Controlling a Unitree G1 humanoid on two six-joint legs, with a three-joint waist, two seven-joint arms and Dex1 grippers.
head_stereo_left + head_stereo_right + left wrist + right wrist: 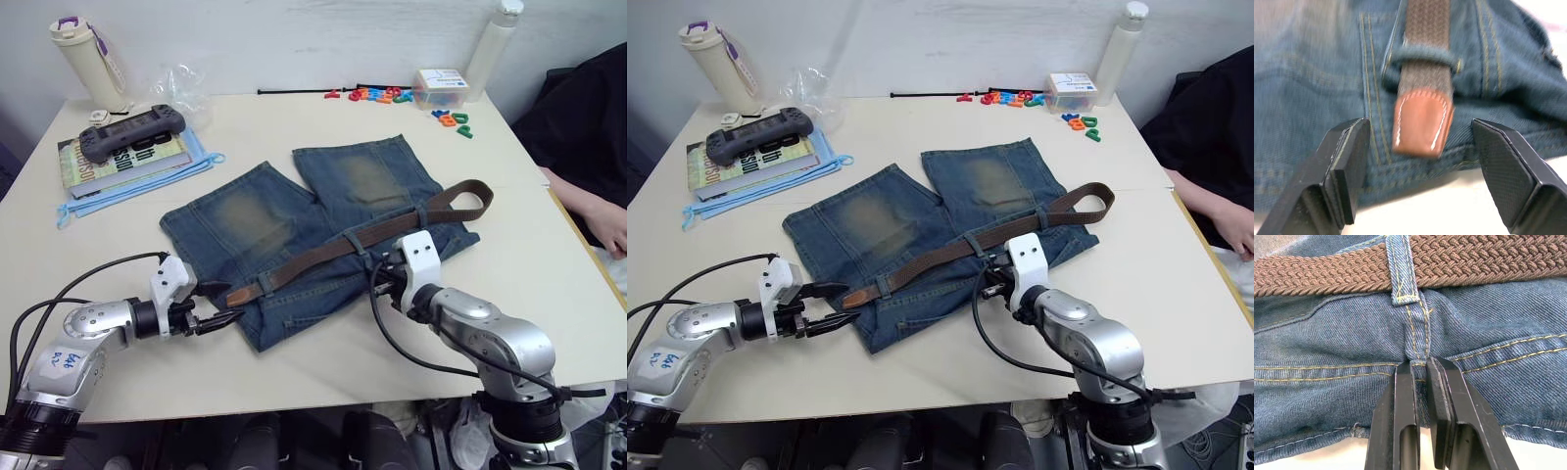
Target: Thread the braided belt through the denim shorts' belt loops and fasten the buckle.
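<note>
The denim shorts (294, 220) lie flat on the table with the waistband towards me. The braided belt (328, 255) runs along the waistband through several belt loops (1403, 281) and curls back in a bend at the right (475, 196). Its reddish-brown leather tip (1422, 122) pokes out of the last loop (1422, 55) on the left. My left gripper (227, 318) is open just in front of that tip, one finger on each side, not touching it. My right gripper (1420, 363) is shut on the waistband's edge below a middle loop. The buckle is hidden.
At the back left, a game controller (132, 127) rests on books beside a cream bottle (88, 59). Coloured plastic letters (392, 95), a small box (441, 86) and a white bottle (495, 44) stand at the back right. A person's hand (615, 235) rests past the table's right edge.
</note>
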